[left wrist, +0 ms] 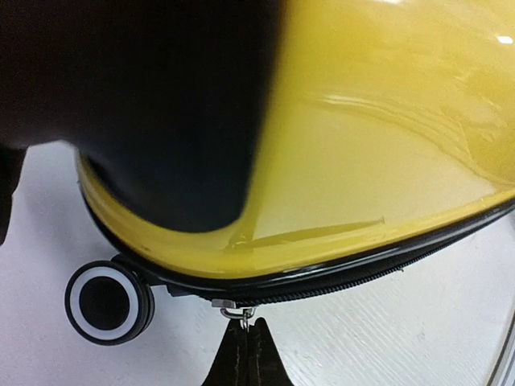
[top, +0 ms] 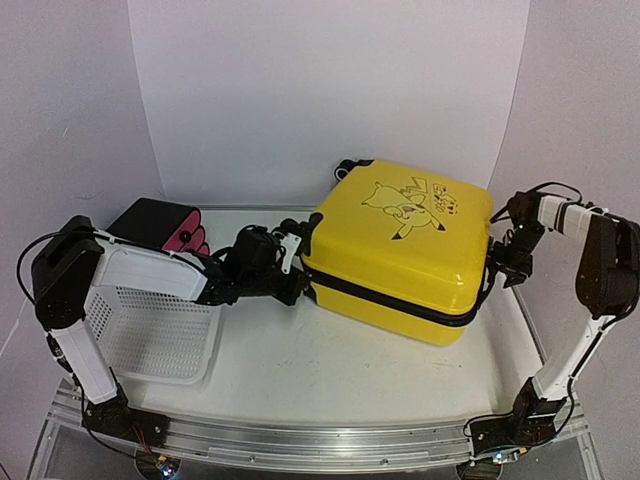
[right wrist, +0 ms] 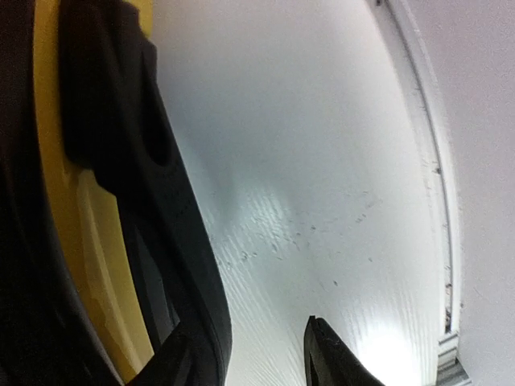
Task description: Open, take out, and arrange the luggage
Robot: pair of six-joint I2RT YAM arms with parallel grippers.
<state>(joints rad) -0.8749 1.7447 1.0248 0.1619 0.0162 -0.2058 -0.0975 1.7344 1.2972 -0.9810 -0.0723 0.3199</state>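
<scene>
The luggage [top: 405, 250], a yellow hard-shell suitcase with a black cartoon on its lid, lies flat and closed on the white table. My left gripper [top: 291, 272] is at its left corner. In the left wrist view that gripper [left wrist: 241, 326] is shut on the small metal zipper pull [left wrist: 239, 309] hanging from the black zipper band [left wrist: 362, 273], beside a black wheel [left wrist: 107, 301]. My right gripper [top: 506, 262] is at the suitcase's right side. Its fingers stand apart in the right wrist view, right gripper [right wrist: 257, 354], with table and part of the suitcase's black handle between them, the left finger beside the handle [right wrist: 133, 161].
A white mesh basket [top: 160, 330] stands at the front left under the left arm. Behind it lies a black case with pink ends [top: 162, 224]. The table's raised rim [right wrist: 441, 241] runs close along the right of the right gripper.
</scene>
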